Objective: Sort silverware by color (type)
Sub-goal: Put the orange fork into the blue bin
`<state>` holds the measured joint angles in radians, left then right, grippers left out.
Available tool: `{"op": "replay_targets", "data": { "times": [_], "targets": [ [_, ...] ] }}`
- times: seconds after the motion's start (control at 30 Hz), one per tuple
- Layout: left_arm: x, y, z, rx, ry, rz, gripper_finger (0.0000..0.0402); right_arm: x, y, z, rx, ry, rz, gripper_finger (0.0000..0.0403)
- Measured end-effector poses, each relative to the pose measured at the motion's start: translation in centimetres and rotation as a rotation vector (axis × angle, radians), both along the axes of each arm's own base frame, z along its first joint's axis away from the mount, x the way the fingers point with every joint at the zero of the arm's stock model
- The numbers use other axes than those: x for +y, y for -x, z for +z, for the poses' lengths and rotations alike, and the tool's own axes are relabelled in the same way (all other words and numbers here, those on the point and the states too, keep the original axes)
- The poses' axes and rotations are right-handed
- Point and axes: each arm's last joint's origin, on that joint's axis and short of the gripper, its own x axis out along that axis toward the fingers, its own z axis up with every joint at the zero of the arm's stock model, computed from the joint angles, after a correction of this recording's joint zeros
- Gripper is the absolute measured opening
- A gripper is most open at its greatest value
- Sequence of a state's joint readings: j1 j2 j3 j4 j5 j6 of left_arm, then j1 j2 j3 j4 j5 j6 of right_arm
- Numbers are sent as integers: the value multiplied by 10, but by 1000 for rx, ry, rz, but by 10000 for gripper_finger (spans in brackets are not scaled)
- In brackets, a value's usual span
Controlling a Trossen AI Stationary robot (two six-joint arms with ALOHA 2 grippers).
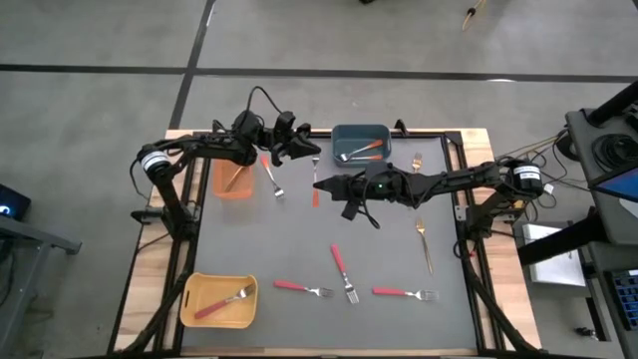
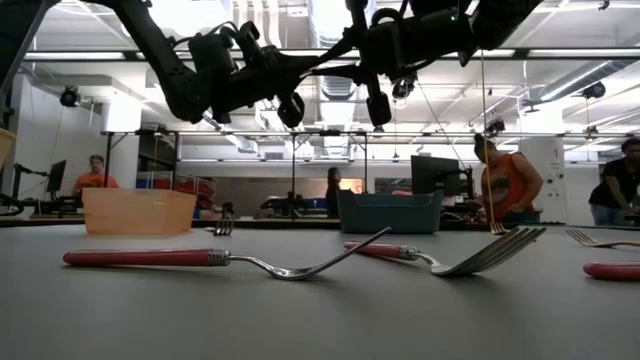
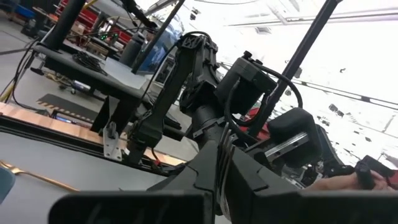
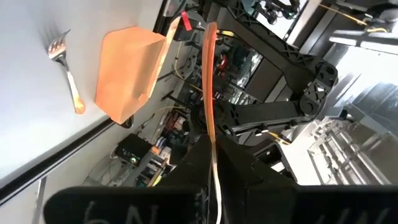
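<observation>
- Pink-handled fork [image 2: 200, 258] lies nearest in the low view, flat on the grey bench [image 1: 249, 239], tines curving up to the right; a second one [image 2: 440, 260] lies just behind it to the right, and a third pink handle [image 2: 612, 270] shows at the right edge.
- From above, three pink-handled forks [image 1: 342, 269] lie loose on the near half of the bench, close together.
- Yellow bin [image 1: 194, 314] stands at the near left corner with one pink-handled fork [image 1: 221, 301] inside.
- Right gripper [image 1: 321, 185] hangs over the middle of the bench; its jaws are clamped on an orange-handled fork [image 4: 211, 93], which is off the bench.
- Left gripper [image 1: 304, 150] hangs over the far side, just left of the blue-grey bin [image 1: 384, 132]; its jaws are closed on the tine end of that same fork.
- Blue-grey bin holds orange-handled forks [image 1: 361, 152].
- Orange bin [image 1: 221, 189] stands at the far left with a thin gold fork [image 1: 234, 178] in it.
- Another orange-handled fork [image 4: 65, 68] lies on the bench just right of the orange bin.
- Two gold forks lie toward the right side: one [image 1: 417, 162] far, near the blue-grey bin, the other [image 1: 425, 239] nearer the middle.
- People [image 2: 505, 185] stand in the room behind the bench.
</observation>
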<state>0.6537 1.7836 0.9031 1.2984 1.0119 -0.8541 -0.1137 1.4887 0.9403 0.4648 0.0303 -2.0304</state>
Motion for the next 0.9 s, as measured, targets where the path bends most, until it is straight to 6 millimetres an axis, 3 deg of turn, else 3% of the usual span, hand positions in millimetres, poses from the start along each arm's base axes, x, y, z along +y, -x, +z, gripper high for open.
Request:
{"op": "replay_targets", "data": {
  "times": [0.47, 0.9],
  "targets": [
    [1, 0, 0, 8, 33, 5, 0, -1, 0, -1, 4, -18, -6, 75],
    [5, 4, 3, -10, 56, 22, 0, -3, 1, 0, -2, -16, -92, 80]
  ]
}}
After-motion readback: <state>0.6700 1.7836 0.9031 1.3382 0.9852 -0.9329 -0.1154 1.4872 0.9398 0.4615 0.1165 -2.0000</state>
